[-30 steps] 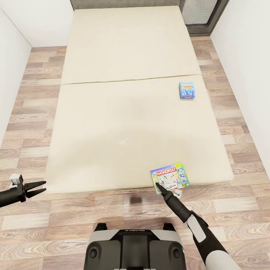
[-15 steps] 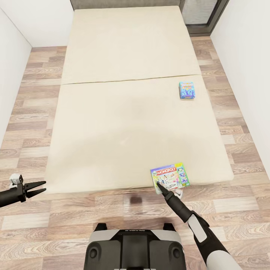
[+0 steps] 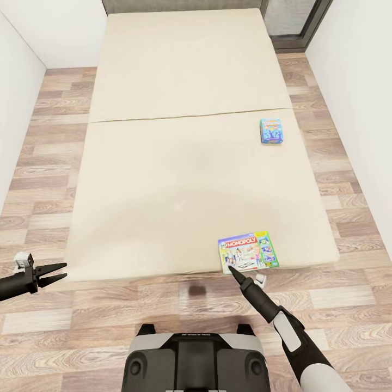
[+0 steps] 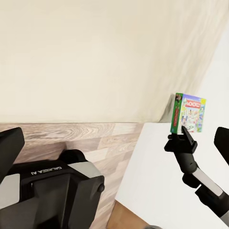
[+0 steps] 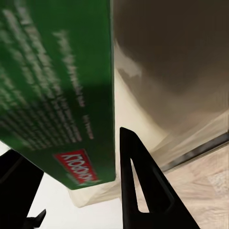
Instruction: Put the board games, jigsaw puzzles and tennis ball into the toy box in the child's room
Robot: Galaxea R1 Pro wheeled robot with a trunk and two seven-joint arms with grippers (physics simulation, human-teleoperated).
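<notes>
Flat green-edged Monopoly board-game box (image 3: 247,251) at the cream bed's (image 3: 163,179) 5 o'clock corner – stiff, light card, best pinched across its thin near edge; right gripper (image 3: 231,269) closed on that edge, holding the box; left gripper (image 3: 54,274) open, idle

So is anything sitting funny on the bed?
No. The Monopoly box is held up over the near edge of the bed in the right gripper. The small blue game box lies flat, far up the right side.
</notes>
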